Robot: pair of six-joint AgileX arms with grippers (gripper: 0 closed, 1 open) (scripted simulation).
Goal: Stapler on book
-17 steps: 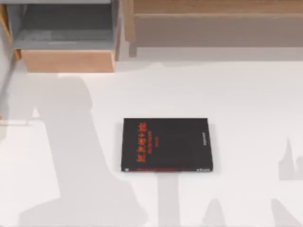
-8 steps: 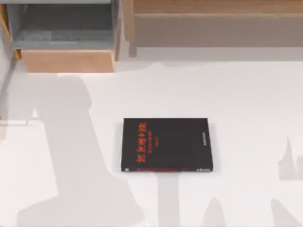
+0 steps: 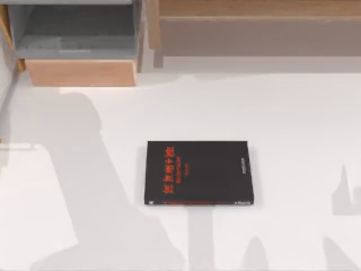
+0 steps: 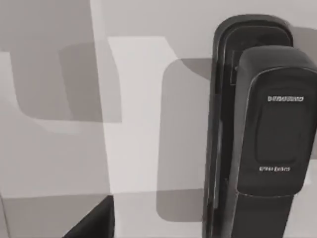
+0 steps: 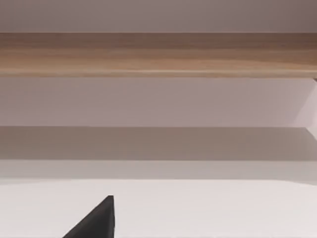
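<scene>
Right now the book (image 3: 198, 173) lies flat near the middle of the white table (image 3: 293, 124), cover up, red characters toward the top view's left, and nothing rests on it. That leaves a broad, level landing surface, which I judge is why it sits squarely in the open, well apart from the wooden drawer unit (image 3: 82, 72) and the long wooden shelf (image 3: 254, 28) at the back edge.

The stapler (image 4: 257, 129) appears in my left wrist view, lying on the pale tabletop directly under that camera, its long black body running lengthwise through the view. I judge the left arm is positioned over it to line up a grasp. Whether the left pincer is apart or together, I cannot tell.

My right arm looks parked, facing the shelf; its pincer's state I cannot tell either.
</scene>
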